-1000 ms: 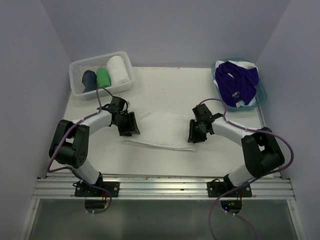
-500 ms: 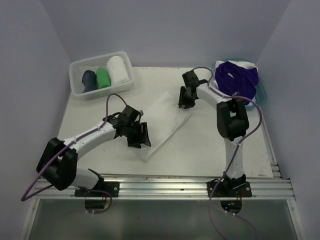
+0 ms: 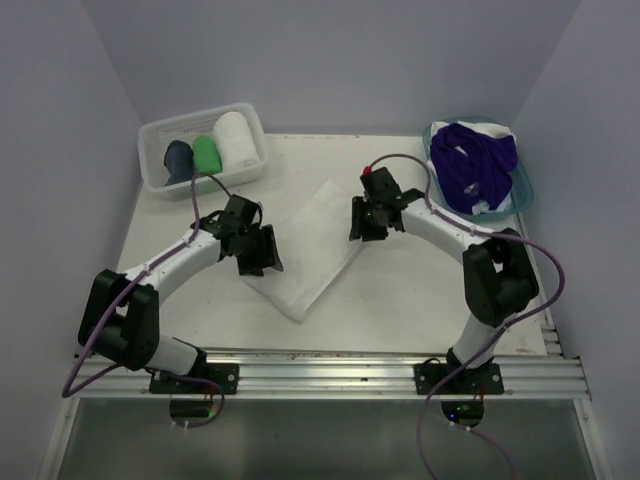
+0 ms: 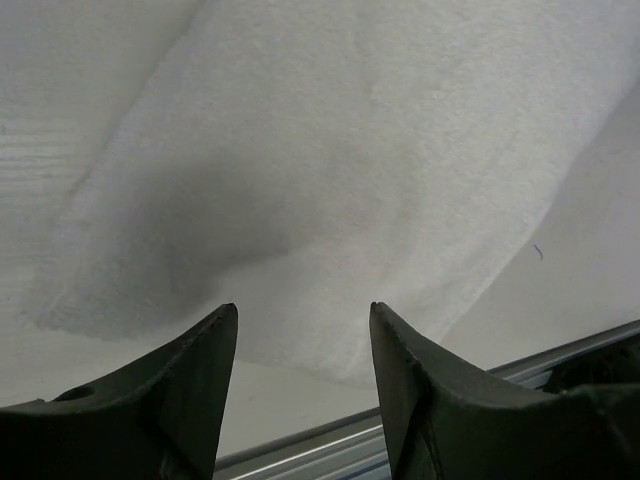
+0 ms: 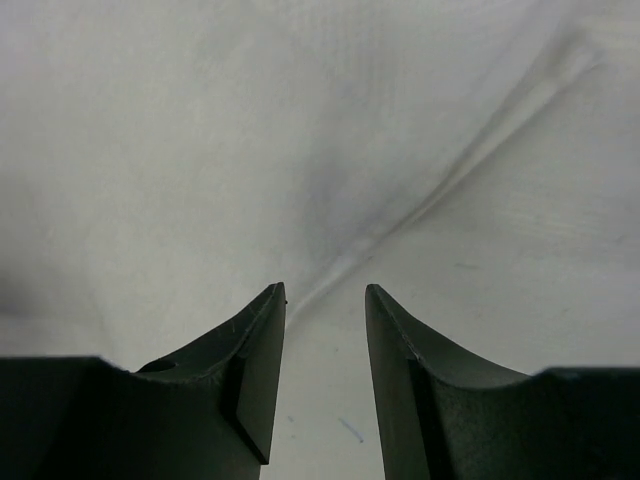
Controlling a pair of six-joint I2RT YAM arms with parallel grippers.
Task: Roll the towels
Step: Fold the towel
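A white towel [image 3: 315,245] lies diagonally between the left gripper [image 3: 258,252] and right gripper [image 3: 363,224], both with jaws apart over its edges, on a white table [image 3: 430,290] enclosed by pale lilac walls [image 3: 330,60].

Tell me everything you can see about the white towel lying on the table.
The white towel looks like soft terry cloth, folded into a long flat strip. It lies diagonally on the table, with a shallow crease near its far end. The left end effector and right end effector are open over opposite edges, gripping nothing.
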